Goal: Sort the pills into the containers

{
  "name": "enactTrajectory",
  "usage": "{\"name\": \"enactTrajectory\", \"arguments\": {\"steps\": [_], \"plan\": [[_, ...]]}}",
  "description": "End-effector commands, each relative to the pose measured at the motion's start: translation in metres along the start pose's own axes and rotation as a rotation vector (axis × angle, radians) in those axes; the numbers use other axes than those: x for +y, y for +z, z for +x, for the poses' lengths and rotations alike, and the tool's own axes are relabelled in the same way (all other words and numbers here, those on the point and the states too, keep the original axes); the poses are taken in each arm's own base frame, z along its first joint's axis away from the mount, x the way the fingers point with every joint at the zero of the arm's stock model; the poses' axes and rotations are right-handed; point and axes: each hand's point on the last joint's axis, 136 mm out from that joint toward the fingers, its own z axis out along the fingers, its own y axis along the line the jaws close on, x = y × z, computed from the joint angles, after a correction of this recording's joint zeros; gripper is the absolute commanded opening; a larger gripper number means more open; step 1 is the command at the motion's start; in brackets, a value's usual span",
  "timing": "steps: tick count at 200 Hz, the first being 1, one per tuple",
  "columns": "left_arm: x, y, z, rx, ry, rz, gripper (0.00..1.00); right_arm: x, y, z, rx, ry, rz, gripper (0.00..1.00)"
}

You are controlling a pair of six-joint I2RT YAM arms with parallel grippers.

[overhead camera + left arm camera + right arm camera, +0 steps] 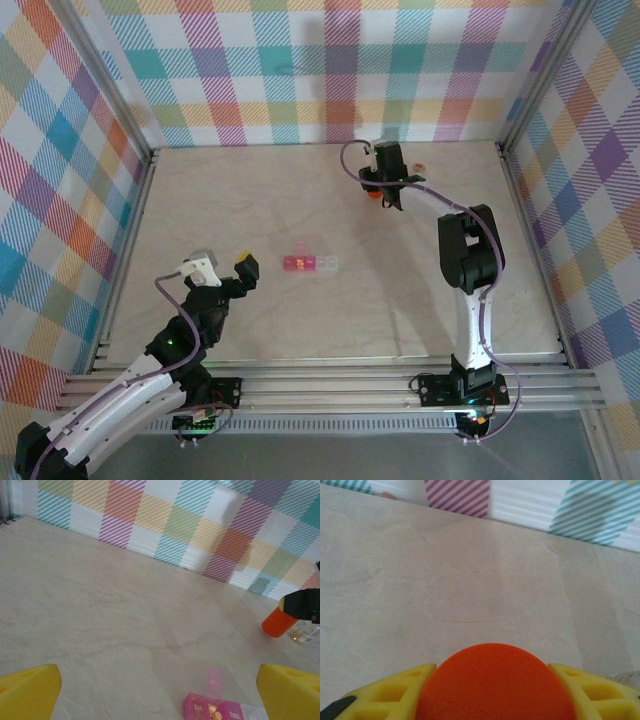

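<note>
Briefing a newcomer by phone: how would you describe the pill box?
On the beige table between checked walls, look near the middle, just right of the left tool. The pill box lies there: flat, pink with a clear end, unlike the taller orange bottle farther back.

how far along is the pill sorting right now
Early on. Done: one pink compartment of the pill box stands open with a few pills inside. In hand: the right tool grips the orange bottle near the back of the table, away from the box; the left tool hangs open beside the box, empty. Left: the other compartments look shut, so most of the sorting is not yet done.
</note>
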Motion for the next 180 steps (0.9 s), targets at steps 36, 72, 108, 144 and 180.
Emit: {"name": "enactTrajectory", "arguments": {"steps": [36,72,108,144,180], "plan": [[-0.004,0.000,-0.011,-0.024,-0.034,0.016,1.00,0.000,0.012,-0.012,-0.030,0.064,-0.035,0.38],[-0.005,0.001,-0.010,-0.023,-0.033,0.016,1.00,0.002,0.017,-0.008,-0.002,0.056,-0.043,0.52],[-0.005,0.003,-0.009,-0.017,-0.030,0.015,1.00,0.006,0.006,-0.016,-0.007,0.026,-0.072,0.65],[-0.007,0.005,-0.005,-0.006,-0.025,0.016,1.00,0.012,-0.023,-0.033,-0.029,-0.010,-0.125,0.75],[-0.008,0.013,0.002,0.036,-0.012,-0.007,1.00,0.012,-0.063,-0.042,-0.061,0.011,-0.144,0.75]]}}
